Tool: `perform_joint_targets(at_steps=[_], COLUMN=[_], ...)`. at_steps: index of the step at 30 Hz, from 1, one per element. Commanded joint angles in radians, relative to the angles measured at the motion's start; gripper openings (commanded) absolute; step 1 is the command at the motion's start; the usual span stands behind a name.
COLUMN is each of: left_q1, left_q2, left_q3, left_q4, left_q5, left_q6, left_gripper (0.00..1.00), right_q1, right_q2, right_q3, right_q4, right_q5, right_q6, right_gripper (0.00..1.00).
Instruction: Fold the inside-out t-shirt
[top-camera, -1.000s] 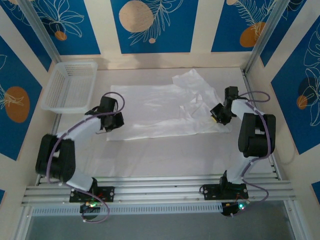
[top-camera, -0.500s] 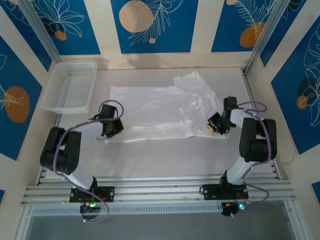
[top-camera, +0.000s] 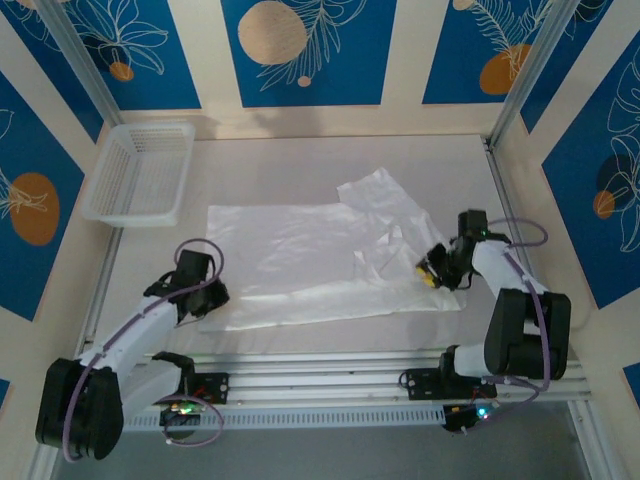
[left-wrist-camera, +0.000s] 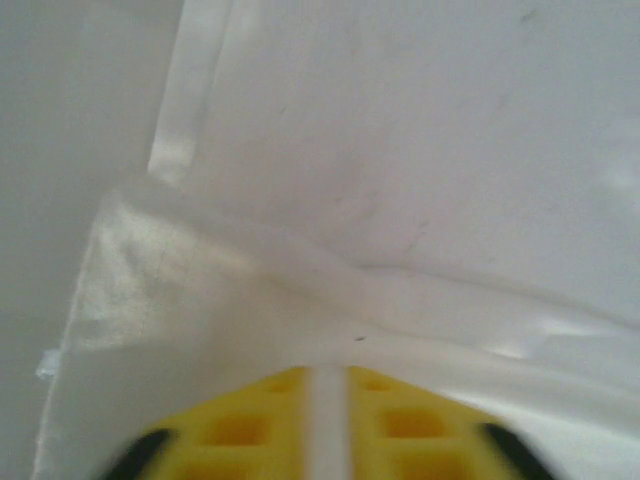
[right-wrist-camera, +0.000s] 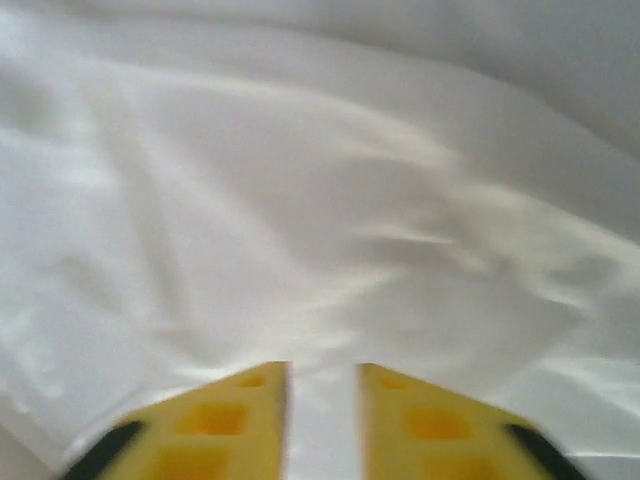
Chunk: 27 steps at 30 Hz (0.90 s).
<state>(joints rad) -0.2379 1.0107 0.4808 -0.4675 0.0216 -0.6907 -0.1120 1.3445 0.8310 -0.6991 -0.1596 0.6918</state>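
Hard to make out: both wrist views are soft and close. The yellow fingers (left-wrist-camera: 240, 425) are cut off at the bottom edge. From above, the left pincer's head hides the shirt's left edge just behind the near left corner.
Shirt: the white shirt (top-camera: 320, 250) lies spread across the middle of the worktop (top-camera: 300, 160). Its right part, with the sleeve, is rumpled. A doubled band of cloth runs along its near hem (left-wrist-camera: 420, 290).
Edges and room: the near hem lies just beside the worktop's near edge rails (top-camera: 320, 362). The right hem is near the right edge. There is bare worktop beyond the shirt and to its left. A mesh basket (top-camera: 150, 128) sits in the far left corner, well apart from the shirt.
Left arm: stretched low along the near left, reaching toward the shirt's near left corner.
Left pincer (top-camera: 210, 299): the jaws are a thin slit apart (left-wrist-camera: 326, 378), with cloth showing through the slit.
Right arm: folded back on itself by the right edge, wrist turned left over the shirt's right hem.
Right pincer (top-camera: 428, 276): the jaws are narrowly parted (right-wrist-camera: 322, 375), down over rumpled cloth (right-wrist-camera: 300, 220).
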Motion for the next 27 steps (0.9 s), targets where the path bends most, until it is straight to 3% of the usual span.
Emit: perform_joint_targets(at_steps=[1, 3, 5, 14, 20, 27], left_q1=[0.002, 0.002, 0.001, 0.003, 0.003, 0.003], left_q2=[-0.004, 0.016, 0.036, 0.147, 0.205, 0.208], left_q3=[0.161, 0.230, 0.276, 0.448, 0.478, 0.433], left_q4=[-0.008, 0.030, 0.048, -0.050, -0.017, 0.027], left_q5=[0.024, 0.095, 0.130, -0.011, 0.029, 0.057], left_q6=[0.076, 0.139, 0.200, 0.402, 0.399, 0.342], left_gripper=[0.51, 0.62, 0.67, 0.79, 0.80, 0.80], right_q1=[0.061, 0.111, 0.132, 0.144, 0.149, 0.160], right_q2=[-0.034, 0.056, 0.198, 0.708, 0.952, 1.031], right_q3=[0.189, 0.313, 0.457, 0.910, 1.147, 1.165], right_q4=[0.080, 0.120, 0.085, -0.057, -0.207, -0.262], right_q5=[0.066, 0.162, 0.273, 0.422, 0.384, 0.370], right_q6=[-0.148, -0.278, -0.367, -0.615, -0.642, -0.602], right_gripper=[0.48, 0.55, 0.55, 0.53, 0.53, 0.52])
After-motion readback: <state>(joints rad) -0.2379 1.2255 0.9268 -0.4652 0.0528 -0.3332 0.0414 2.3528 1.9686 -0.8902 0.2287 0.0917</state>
